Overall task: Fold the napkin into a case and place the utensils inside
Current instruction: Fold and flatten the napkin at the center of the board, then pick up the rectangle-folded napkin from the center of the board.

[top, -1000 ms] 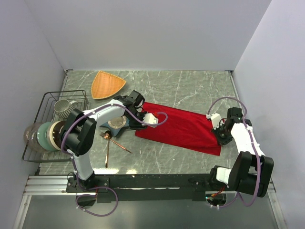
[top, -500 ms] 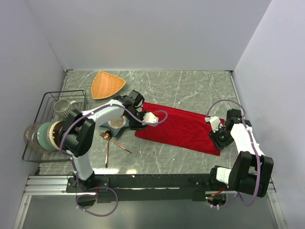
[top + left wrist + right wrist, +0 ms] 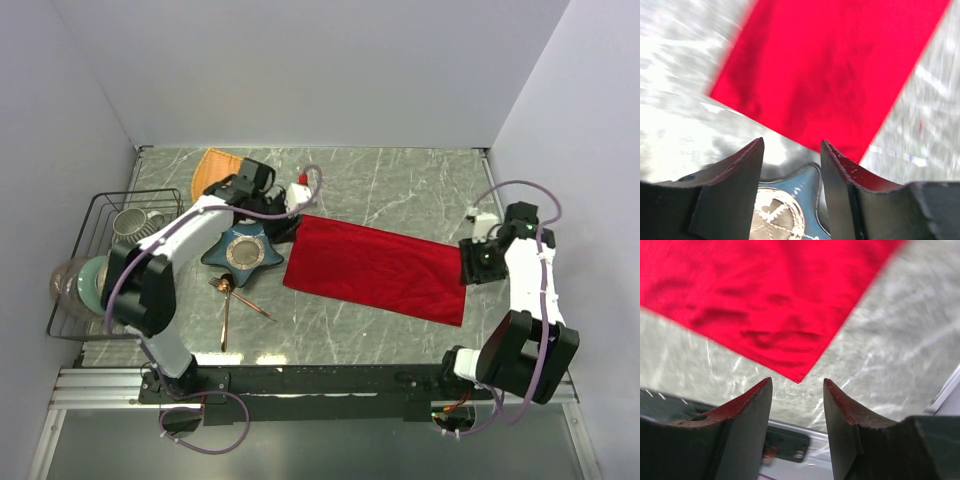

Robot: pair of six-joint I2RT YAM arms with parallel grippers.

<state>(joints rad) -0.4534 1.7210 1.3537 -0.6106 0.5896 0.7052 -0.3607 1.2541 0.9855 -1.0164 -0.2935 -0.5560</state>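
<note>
The red napkin (image 3: 375,268) lies flat on the marble table as a long folded strip, also seen in the left wrist view (image 3: 830,65) and the right wrist view (image 3: 755,300). My left gripper (image 3: 282,222) hovers open over the napkin's far left end, holding nothing (image 3: 792,142). My right gripper (image 3: 478,262) is raised beside the napkin's right end, open and empty (image 3: 797,381), with the napkin's corner just beyond its fingertips. The copper utensils (image 3: 235,298) lie crossed on the table, near left of the napkin.
A blue star-shaped dish (image 3: 240,250) sits between the utensils and my left arm, showing between the left fingers (image 3: 790,200). An orange triangular plate (image 3: 210,170) lies behind the arm. A wire rack (image 3: 100,215) with a mug and bowls stands at the left edge.
The right gripper opened, let go of the napkin's right edge and lifted back to the right. The left gripper drew up and back from the napkin's left edge.
</note>
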